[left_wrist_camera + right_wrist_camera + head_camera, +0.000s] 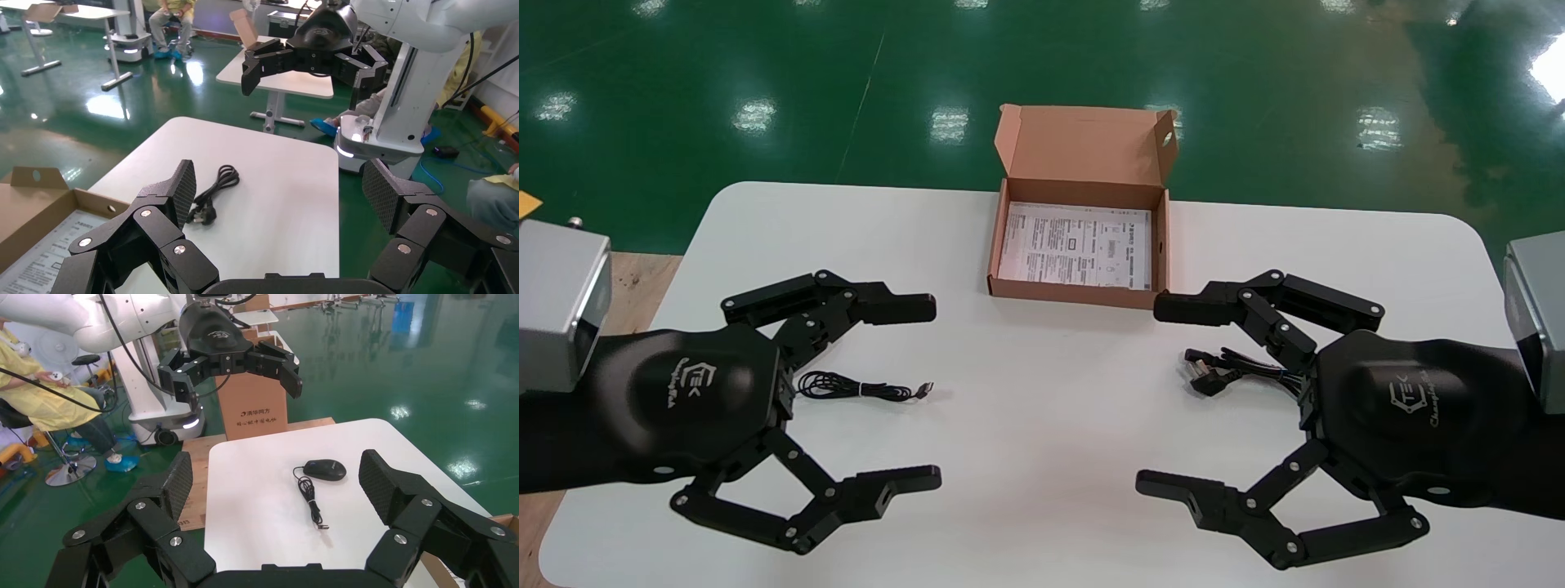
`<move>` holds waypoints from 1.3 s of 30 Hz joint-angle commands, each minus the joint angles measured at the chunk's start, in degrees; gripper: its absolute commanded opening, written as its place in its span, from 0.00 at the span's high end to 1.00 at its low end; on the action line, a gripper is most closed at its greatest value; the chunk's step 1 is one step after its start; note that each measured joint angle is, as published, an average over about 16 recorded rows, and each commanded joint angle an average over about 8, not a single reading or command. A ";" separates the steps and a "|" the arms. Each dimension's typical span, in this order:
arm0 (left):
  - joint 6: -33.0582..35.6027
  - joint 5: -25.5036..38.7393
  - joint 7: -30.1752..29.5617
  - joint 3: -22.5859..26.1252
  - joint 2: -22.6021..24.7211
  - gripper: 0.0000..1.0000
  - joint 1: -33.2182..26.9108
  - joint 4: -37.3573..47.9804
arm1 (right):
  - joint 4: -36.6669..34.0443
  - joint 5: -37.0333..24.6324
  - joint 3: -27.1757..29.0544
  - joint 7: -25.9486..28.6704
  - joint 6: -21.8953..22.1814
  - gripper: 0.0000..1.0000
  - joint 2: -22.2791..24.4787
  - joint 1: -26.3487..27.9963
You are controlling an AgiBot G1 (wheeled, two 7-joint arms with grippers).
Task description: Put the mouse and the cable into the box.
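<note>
**Head view:** white desk (pixel 1042 457), smooth top, rounded corners. Brown cardboard box (pixel 1083 292) sits at the far edge, ctr, w/ lid flap up and a printed sheet (pixel 1077 243) flat inside. Left gripper (pixel 934 392) is over the desk's left side, fingers (pixel 895 309) spread wide, holding nothing. A thin black cord (pixel 862 389) runs out from under it, USB end toward desk ctr. The mouse is hidden by the gripper body. Right gripper (pixel 1149 396) is over the right side, fingers wide apart too, empty. The cable (pixel 1222 367), thick, black and bundled, lies on the desk btwn those fingers. It is near the box's right front corner, not touching.

**Left wrist view:** cable (pixel 213 195) is looped, plug end toward the box (pixel 37 202); nothing else lies nr it. Finger pads (pixel 183 190) are cross-hatched.

**Right wrist view:** mouse (pixel 325 470) is black, oval and glossy, toward the desk's left end, w/ its cord (pixel 311 502) trailing toward ctr. Beyond the desk: brown carton (pixel 254 410), glossy green floor (pixel 428 367).
</note>
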 commanded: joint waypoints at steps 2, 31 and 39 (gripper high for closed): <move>0.00 0.00 0.00 0.00 0.00 0.00 0.00 0.00 | 0.00 0.00 0.00 0.00 0.00 0.00 0.00 0.00; -0.03 0.02 0.01 0.03 0.04 0.00 -0.03 0.04 | 0.02 0.01 0.01 0.02 -0.01 0.00 0.00 -0.01; 2.14 4.08 -0.99 2.29 -0.45 0.00 -2.69 -0.28 | -0.69 -2.28 -0.28 -2.27 -0.68 0.00 0.30 0.83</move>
